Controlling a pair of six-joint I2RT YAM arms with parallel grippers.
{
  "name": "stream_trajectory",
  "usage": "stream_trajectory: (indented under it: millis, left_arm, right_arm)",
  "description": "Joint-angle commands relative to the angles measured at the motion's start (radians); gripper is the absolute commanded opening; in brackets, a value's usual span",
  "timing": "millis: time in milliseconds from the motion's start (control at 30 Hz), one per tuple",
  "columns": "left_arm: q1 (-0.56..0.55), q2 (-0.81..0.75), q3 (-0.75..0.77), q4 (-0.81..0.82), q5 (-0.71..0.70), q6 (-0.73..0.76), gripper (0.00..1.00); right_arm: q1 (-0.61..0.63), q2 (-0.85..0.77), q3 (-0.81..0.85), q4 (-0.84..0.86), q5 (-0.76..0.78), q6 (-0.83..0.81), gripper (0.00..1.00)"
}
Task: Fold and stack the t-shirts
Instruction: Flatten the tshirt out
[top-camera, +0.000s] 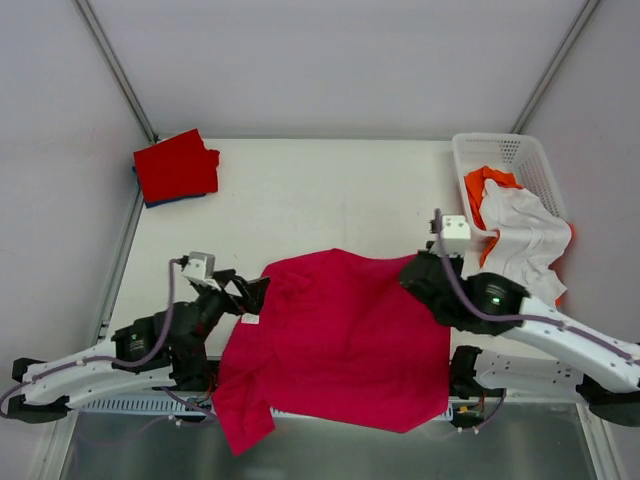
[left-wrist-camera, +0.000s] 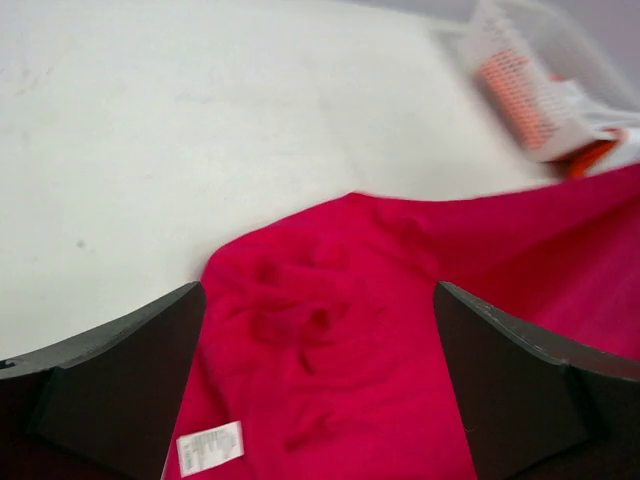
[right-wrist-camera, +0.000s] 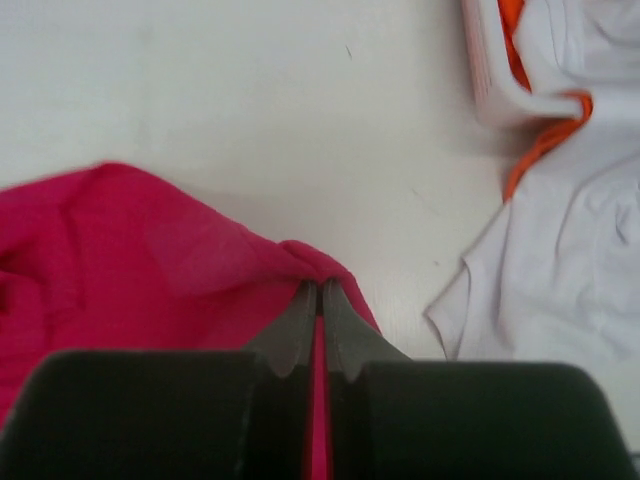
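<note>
Right fingers pinch the crimson shirt at its upper-right corner; left fingers, spread, hang over its left edge.

White matte table with a lightly scuffed top, enclosed at the back and both sides by plain pale grey walls, a slim metal rail rising diagonally from each far corner, under soft, even light.
</note>
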Motion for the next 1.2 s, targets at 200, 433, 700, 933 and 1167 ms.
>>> stream_trajectory:
  millis: [200, 433, 700, 933, 1167]
  left_arm:
    - [0.001, 0.280, 0.009, 0.021, -0.248, -0.232, 0.99]
    - [0.002, 0.465, 0.132, 0.049, -0.148, -0.250, 0.99]
    - [0.116, 0.902, 0.170, 0.551, 0.516, -0.204, 0.99]
    - [0.255, 1.102, 0.357, 0.263, 0.796, -0.049, 0.99]
    - [0.292, 1.151, 0.357, 0.141, 0.737, -0.029, 0.99]
  right_arm:
    - [-0.144, 0.187, -0.261, 0.133, -0.075, 0.177, 0.00]
    - [-0.169, 0.183, -0.287, 0.193, -0.098, 0.145, 0.01]
    - [-0.175, 0.215, -0.292, 0.210, -0.135, 0.143, 0.00]
    - [-0.178, 0.119, -0.361, 0.217, -0.167, 0.158, 0.00]
    - [-0.178, 0.091, -0.390, 0.220, -0.198, 0.182, 0.00]
